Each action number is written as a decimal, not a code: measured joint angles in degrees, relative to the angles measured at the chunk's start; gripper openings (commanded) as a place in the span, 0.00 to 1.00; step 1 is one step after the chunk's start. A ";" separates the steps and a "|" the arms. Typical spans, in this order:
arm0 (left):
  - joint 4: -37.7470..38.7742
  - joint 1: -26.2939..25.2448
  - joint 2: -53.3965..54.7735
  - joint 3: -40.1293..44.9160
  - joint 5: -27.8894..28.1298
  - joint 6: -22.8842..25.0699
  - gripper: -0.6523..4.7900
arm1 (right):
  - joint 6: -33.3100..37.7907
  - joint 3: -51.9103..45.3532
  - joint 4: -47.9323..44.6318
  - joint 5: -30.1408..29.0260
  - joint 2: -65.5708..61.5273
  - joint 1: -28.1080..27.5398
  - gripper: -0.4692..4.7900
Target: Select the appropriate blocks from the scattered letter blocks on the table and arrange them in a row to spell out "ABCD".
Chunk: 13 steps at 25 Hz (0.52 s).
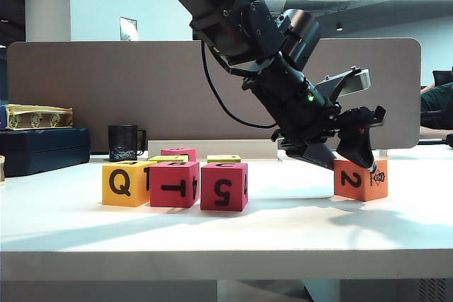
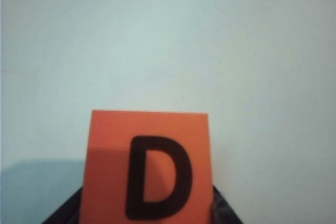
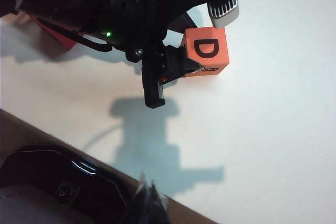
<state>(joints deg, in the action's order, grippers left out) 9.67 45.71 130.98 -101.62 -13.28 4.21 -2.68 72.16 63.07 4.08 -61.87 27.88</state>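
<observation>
**Left gripper straddles the salmon-orange block at the right end of the table**

At the right of the exterior view, the left gripper (image 1: 348,152) reaches down across the middle onto the salmon-orange block (image 1: 361,179), which sits flat on the white table (image 1: 283,224) well apart from the others. Its dark fingers (image 1: 357,143) stand on either side of the cube's upper part; whether the pads press the foam cannot be told. The block shows a black 2 toward the camera, and in the left wrist view its top face (image 2: 147,166) carries a D at lower centre, with dark finger edges just beside its lower corners.

At lower left of the exterior view, the yellow-orange Q block (image 1: 124,184), the magenta T block (image 1: 174,184) and the magenta 5 block (image 1: 224,187) stand in a row, sides touching or nearly so.

The right gripper (image 3: 148,203) appears only as dark tips at the bottom edge of the right wrist view, above bare table; it is fully shut. That view shows the D block (image 3: 206,51) at upper centre under the left arm.
</observation>
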 measured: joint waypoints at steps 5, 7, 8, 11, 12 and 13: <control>2.89 0.00 -1.22 0.02 0.66 0.00 0.61 | 0.00 0.00 0.02 -0.02 0.00 0.00 0.09; 5.57 0.00 -3.76 0.02 2.08 0.00 0.61 | 0.00 0.00 0.00 -0.04 0.00 0.00 0.09; 6.14 0.00 -4.70 0.00 2.91 0.00 0.61 | 0.00 0.00 0.00 -0.04 0.00 0.00 0.09; 11.30 0.00 -10.23 -0.04 9.46 -4.50 0.61 | 0.00 0.00 0.02 -0.04 0.00 0.00 0.09; 13.75 -0.09 -11.82 -0.07 10.56 -8.13 0.61 | 0.00 0.00 0.00 -0.04 0.00 0.00 0.09; 14.82 -0.15 -12.26 -0.09 10.64 -9.68 0.61 | 0.00 0.00 0.00 -0.07 0.00 0.00 0.09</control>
<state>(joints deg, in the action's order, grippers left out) 24.49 45.56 118.72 -101.71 -2.63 -5.48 -2.68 72.16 63.07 4.01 -61.87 27.88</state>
